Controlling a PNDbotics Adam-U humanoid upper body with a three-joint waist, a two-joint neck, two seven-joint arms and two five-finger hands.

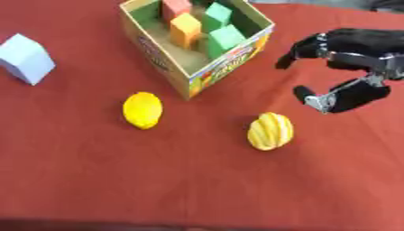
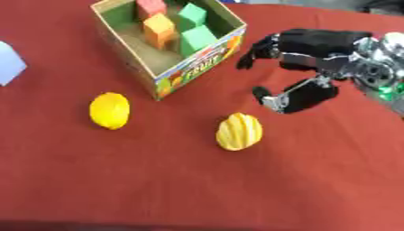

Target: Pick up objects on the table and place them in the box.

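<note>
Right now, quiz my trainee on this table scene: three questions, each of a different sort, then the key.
1. True or false: the right robot hand holds the ribbed yellow fruit.
2. Which colours are the blocks inside the cardboard box? A) blue and white B) red, orange and green C) all yellow
3. Fill in: the smooth lemon lies on the red ____, outside the box.

Key: 1 false, the hand is open, beside the box and apart from the fruit; 2 B; 3 tablecloth.

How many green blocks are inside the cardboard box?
2: one green foam block near the far wall of the open cardboard box, another nearer, beside the orange block. More may be hidden.
</note>
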